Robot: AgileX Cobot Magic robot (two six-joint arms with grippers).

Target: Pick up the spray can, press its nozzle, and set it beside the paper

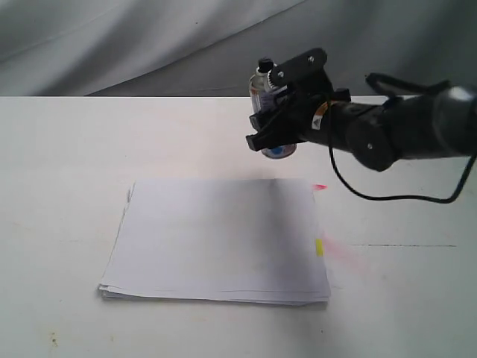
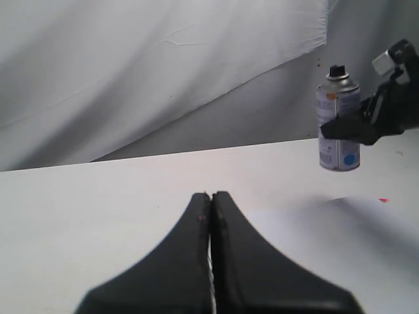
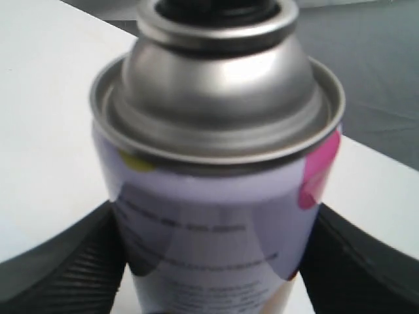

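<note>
The spray can hangs upright just above the table, behind the far right corner of the paper. My right gripper is shut on the spray can's body, one finger on each side of the label. The black nozzle sticks up free above the silver dome. The left wrist view shows the spray can off the surface, its blue dot near the base, with the right gripper round it. My left gripper is shut on nothing, well above the table near the paper.
A grey cloth backdrop hangs behind the white table. Pink smudges mark the table by the paper's far right corner. A small yellow mark sits on the paper's right edge. The right arm's cable droops over the table.
</note>
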